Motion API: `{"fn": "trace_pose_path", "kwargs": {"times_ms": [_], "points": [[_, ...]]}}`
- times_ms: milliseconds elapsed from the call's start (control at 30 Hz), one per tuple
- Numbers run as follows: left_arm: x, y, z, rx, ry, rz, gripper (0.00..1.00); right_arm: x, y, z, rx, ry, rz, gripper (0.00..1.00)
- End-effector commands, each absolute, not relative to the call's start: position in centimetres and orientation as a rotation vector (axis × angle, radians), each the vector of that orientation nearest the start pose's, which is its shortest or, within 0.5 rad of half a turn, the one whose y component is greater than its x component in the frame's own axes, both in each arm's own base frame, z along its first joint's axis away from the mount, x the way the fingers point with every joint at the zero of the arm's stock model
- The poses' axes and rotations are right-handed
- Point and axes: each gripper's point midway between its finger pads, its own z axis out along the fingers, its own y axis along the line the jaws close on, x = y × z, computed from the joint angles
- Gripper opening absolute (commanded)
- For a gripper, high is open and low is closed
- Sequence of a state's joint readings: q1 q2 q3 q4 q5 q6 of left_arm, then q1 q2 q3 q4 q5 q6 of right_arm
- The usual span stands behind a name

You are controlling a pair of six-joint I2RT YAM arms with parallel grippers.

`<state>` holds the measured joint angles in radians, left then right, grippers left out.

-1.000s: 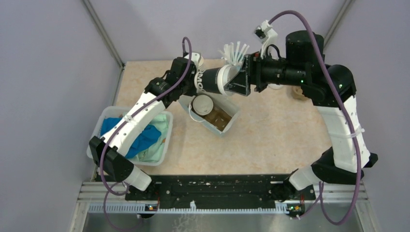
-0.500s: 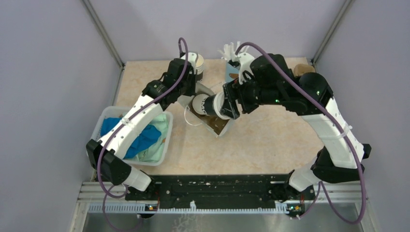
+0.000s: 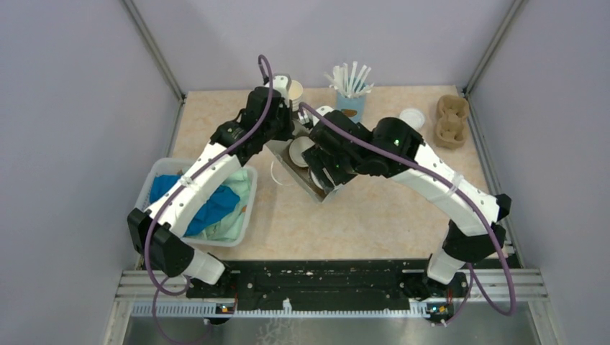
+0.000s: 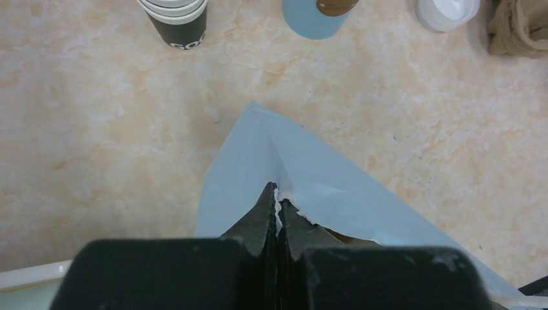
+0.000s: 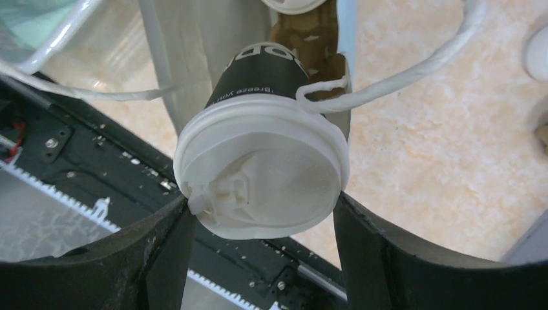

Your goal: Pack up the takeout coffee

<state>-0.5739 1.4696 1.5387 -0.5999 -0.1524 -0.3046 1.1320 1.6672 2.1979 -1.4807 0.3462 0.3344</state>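
Midway through packing: the takeout coffee hangs at the mouth of a light blue paper bag in the middle of the desk. It is clamped at its white lid between the widely spread right fingers, black base pointing down into the opening. The left fingers are pinched flat on the bag's torn-looking top edge, holding it up.

The job looks about half done. The cup is carried to the bag and aimed, but not set down or let go. Seating it in the brown tray inside, releasing it and drawing both arms clear appear to be what remains.

The overhead camera shows another white lid already in the bag beside the right wrist, which hides the carried cup almost entirely. It also takes in the light blue cup of white sticks, brown pulp carriers at the far right and a bin of cloths at the left.

Only the right wrist view shows the grip itself, and the bag's white handle loop lying against the cup just under the lid rim, a possible snag. Only the left wrist view shows the pinch on the paper, with lidless cups standing beyond.
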Motion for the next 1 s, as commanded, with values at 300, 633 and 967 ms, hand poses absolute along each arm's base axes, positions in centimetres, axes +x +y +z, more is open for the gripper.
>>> {"fn": "trace_pose_path", "kwargs": {"times_ms": [300, 633, 967], "points": [[36.2, -22.8, 31.2, 0.018, 1.959, -0.743, 0.00, 21.1, 26.0, 29.6, -0.872, 2.288, -0.173, 0.56], [31.4, -21.2, 29.3, -0.046, 1.878, -0.879, 0.00, 20.5, 26.2, 28.1, -1.075, 2.248, -0.231, 0.56], [28.3, -20.4, 27.3, -0.082, 1.968, -0.895, 0.00, 19.8, 31.0, 27.5, -1.106, 2.215, -0.169, 0.56]]}}
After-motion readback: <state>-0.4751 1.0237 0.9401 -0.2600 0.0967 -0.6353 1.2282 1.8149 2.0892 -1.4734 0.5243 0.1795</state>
